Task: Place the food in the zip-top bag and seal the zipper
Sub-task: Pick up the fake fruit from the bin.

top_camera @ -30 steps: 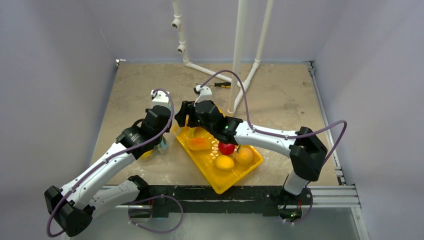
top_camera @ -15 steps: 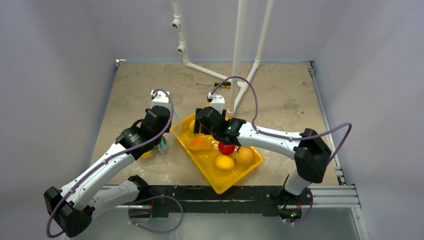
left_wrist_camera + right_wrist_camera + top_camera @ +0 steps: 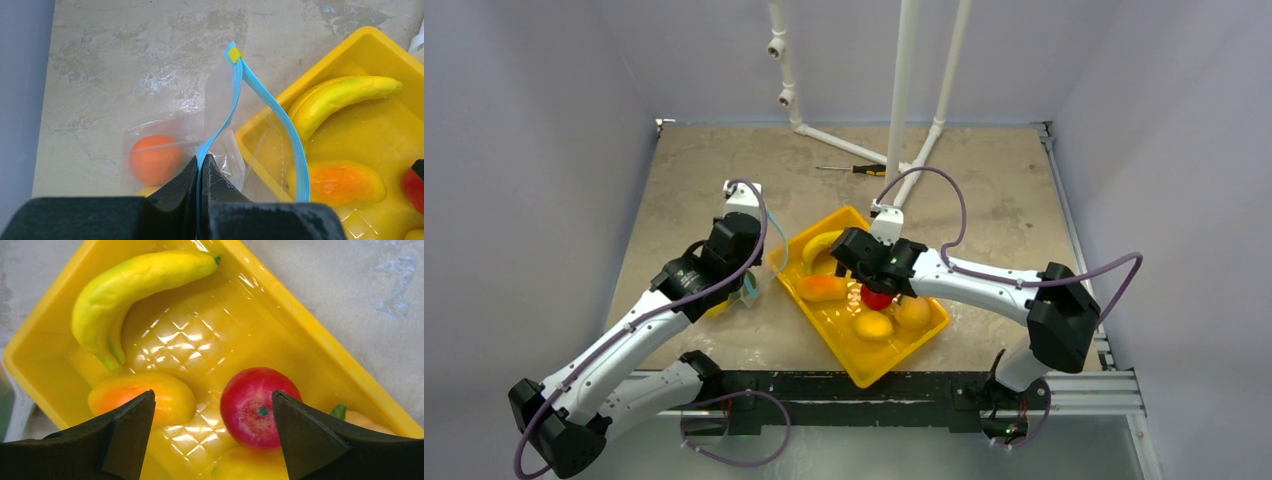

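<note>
The clear zip-top bag (image 3: 165,127) lies left of the yellow tray, its teal-blue zipper (image 3: 272,107) held open in a loop over the tray's corner. An orange (image 3: 155,159) and a yellow fruit lie inside it. My left gripper (image 3: 202,162) is shut on the zipper's near lip; it also shows in the top view (image 3: 759,275). My right gripper (image 3: 212,395) is open and empty above the tray, between the mango (image 3: 142,397) and the red apple (image 3: 260,405). The banana (image 3: 135,285) lies at the tray's far end. A lemon (image 3: 872,325) and a peach-coloured fruit (image 3: 913,312) lie nearer.
The yellow gridded tray (image 3: 864,370) sits diagonally at the table's near middle. A black-and-yellow screwdriver (image 3: 854,169) lies at the back. White pipes (image 3: 904,100) stand behind the tray. The table's near edge runs along a black rail.
My right gripper has moved from the bag's mouth at the tray's far corner back over the tray, toward the apple. The banana is now uncovered. The left arm has stayed put.
</note>
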`<state>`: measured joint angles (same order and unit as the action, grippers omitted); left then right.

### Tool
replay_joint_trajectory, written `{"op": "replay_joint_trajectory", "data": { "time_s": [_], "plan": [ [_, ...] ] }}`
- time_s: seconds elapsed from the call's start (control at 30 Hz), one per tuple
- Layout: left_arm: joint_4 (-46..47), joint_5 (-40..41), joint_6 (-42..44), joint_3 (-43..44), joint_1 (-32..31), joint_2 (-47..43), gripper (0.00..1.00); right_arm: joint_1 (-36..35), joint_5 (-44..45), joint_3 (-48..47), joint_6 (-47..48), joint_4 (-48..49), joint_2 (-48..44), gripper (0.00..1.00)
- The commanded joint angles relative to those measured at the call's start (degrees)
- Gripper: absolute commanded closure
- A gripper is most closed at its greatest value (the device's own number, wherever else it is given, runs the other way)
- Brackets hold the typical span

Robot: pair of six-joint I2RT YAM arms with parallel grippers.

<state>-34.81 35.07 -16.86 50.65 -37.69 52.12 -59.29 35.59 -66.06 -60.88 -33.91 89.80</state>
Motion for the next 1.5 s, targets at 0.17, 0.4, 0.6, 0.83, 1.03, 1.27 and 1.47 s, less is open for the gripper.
{"op": "replay_joint_trajectory", "data": {
  "time_s": [0.17,0.4,0.6,0.83,1.03,1.27,1.47],
  "plan": [
    [2.1,-0.9,0.6,-0.6,-0.3,-1.4,1.0,0.7,3.2,2.4,-6.9,-7.6,-0.4,0.08],
    [2.1,-0.9,0.6,-0.7,-0.3,-1.7,1.0,0.7,2.1,4.2,-7.1,-7.0,0.6,0.07],
    [2.1,-1.0,0.6,-0.7,-0.3,-1.6,1.0,0.7,0.6,5.4,-5.0,-3.8,1.8,0.07],
    [2.0,-1.0,0.6,-0.7,-0.3,-1.5,1.0,0.7,-1.1,7.4,-2.0,-0.2,2.5,0.07],
    [2.2,-1.1,0.6,-0.7,-0.3,-1.4,1.0,0.7,-2.4,8.4,-0.1,1.9,2.7,0.17],
    [2.2,-1.1,0.6,-0.6,-0.4,-0.9,1.0,0.7,-1.3,6.2,0.2,0.5,1.9,0.61],
    [2.2,-1.1,0.7,-0.7,-0.4,-1.1,1.0,0.7,1.4,3.3,-0.4,-1.2,1.0,0.77]
  ]
}}
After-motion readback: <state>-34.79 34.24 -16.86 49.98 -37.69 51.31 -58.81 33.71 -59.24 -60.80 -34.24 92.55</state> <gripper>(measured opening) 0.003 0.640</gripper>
